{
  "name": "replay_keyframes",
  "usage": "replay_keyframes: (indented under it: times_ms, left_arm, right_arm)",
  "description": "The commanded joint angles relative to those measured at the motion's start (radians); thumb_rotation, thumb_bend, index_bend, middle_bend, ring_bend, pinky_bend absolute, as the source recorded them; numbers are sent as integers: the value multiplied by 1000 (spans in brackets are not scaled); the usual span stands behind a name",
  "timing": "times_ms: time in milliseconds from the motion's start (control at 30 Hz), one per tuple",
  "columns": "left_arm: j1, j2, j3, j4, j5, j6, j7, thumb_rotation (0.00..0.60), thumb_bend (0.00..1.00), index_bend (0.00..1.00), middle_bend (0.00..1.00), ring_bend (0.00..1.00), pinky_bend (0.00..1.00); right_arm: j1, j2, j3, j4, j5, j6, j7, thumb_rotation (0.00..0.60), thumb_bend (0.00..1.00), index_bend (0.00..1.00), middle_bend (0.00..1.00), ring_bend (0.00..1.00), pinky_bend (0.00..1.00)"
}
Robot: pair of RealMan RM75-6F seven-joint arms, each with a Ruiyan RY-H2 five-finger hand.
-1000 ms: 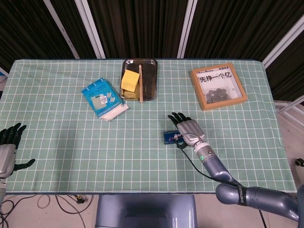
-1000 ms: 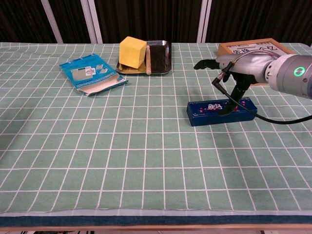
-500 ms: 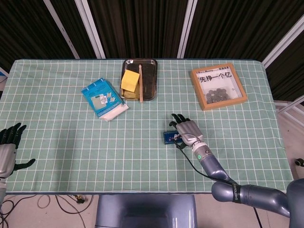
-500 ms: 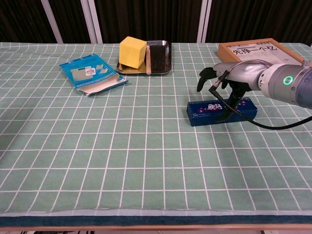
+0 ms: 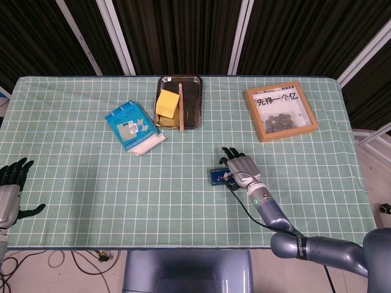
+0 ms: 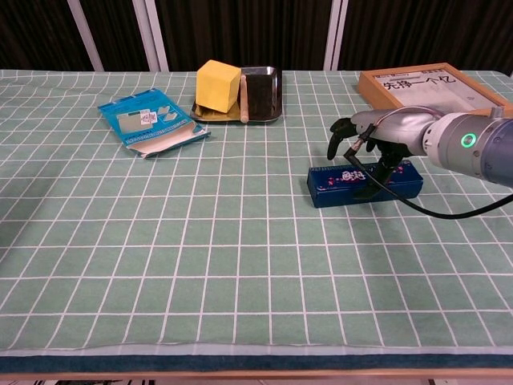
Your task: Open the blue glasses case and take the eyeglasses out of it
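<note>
The blue glasses case (image 6: 337,186) lies closed and flat on the green checked cloth, right of centre; in the head view only its left end (image 5: 216,176) shows. My right hand (image 6: 377,135) is bent down over the case's right half, fingers spread and curved past its far side, the thumb reaching down in front of its near side. From above, the right hand (image 5: 239,167) covers most of the case. No eyeglasses are visible. My left hand (image 5: 11,188) hangs at the table's far left edge, fingers apart and empty.
A blue packet (image 5: 133,127) lies at the left. A metal tray (image 5: 180,77) at the back holds a yellow block (image 6: 218,85) and a wooden stick. A wooden-framed box (image 5: 280,110) sits at the back right. A black cable (image 6: 417,205) trails from my right wrist across the case.
My right hand has come down over the case, its fingers curling from stretched out to bent downward. The case and my left hand have not moved.
</note>
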Motion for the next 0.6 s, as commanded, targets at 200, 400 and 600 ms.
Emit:
replay_keyframes:
  times_ms: [200, 400, 600]
  left_arm:
    - [-1, 1, 0, -2, -2, -2, -1, 600, 45, 0, 0, 0, 0]
    - [-1, 2, 1, -4, -2, -4, -3, 600, 46, 0, 0, 0, 0]
    - [-2, 3, 1, -5, 0, -4, -8, 600, 45, 0, 0, 0, 0]
  right_arm:
    - [7, -18, -2, 3, 10, 14, -6, 600, 288, 297, 33, 0, 228]
    - [13, -32, -4, -27, 67, 66, -64, 600, 305, 297, 33, 0, 228]
    - [23, -59, 6, -38, 135, 117, -120, 600, 306, 296, 33, 0, 228]
